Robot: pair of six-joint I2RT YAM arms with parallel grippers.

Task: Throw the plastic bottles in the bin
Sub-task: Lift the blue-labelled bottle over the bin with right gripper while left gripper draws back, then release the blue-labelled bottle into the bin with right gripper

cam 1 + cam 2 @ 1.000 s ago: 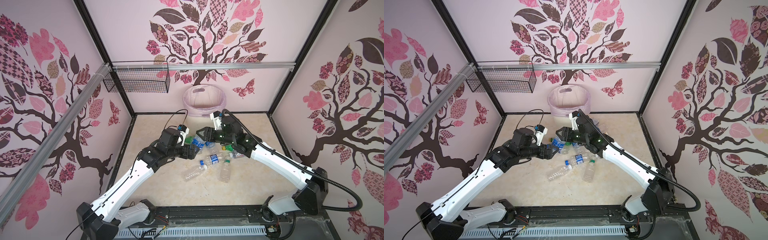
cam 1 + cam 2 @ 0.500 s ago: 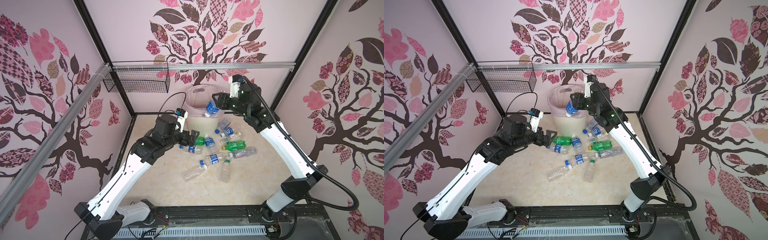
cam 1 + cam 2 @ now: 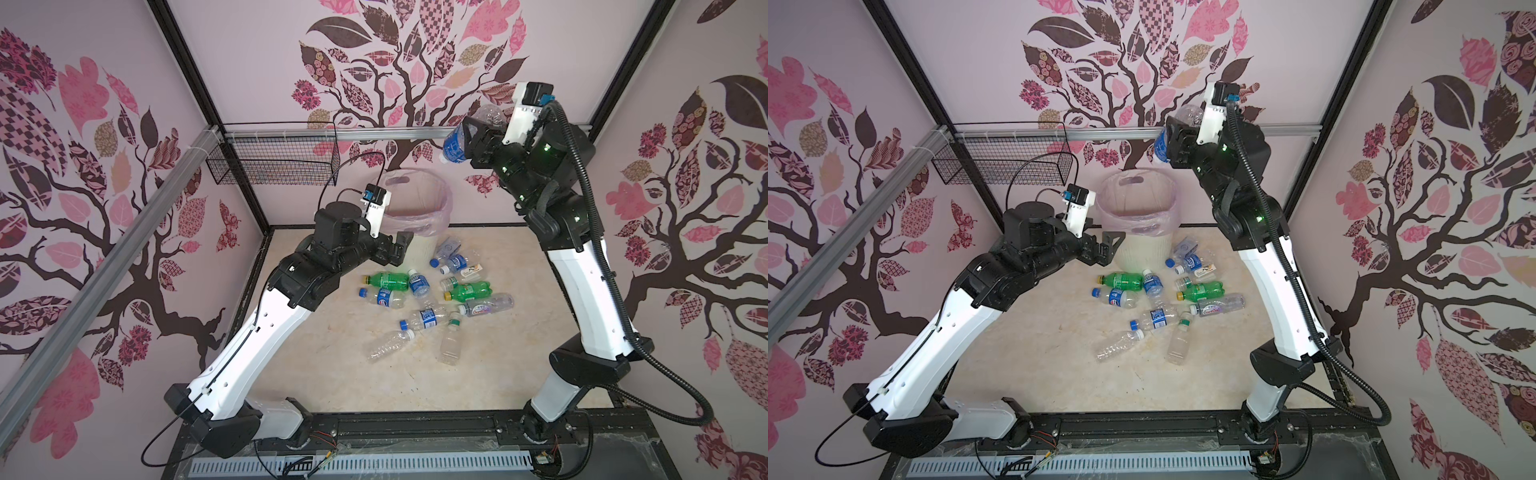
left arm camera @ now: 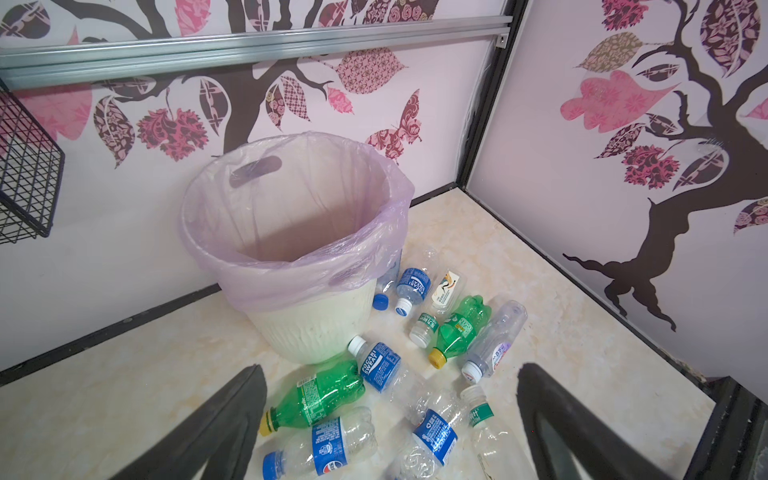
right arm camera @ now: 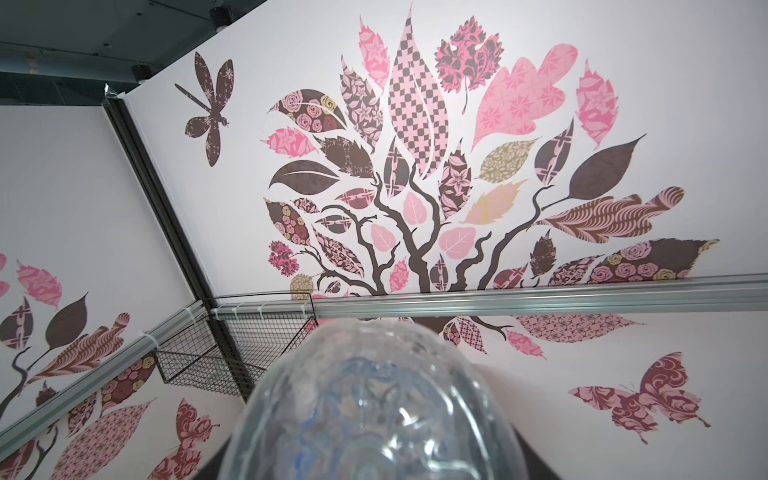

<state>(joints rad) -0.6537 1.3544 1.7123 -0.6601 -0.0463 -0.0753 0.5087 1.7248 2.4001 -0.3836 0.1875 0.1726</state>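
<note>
Right gripper (image 3: 473, 143) pinches a bottle (image 3: 455, 146) high up near the bin (image 3: 446, 203); left gripper (image 3: 398, 250) hangs spread and empty beside it.

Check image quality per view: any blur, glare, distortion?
Both top views: sharp, evenly lit, faint shadows, wide-angle lean on the frame posts. Left wrist: bin crisp, the fingers soft in the foreground. Right wrist: held bottle fills the bottom edge, out of focus; wall sharp.
</note>
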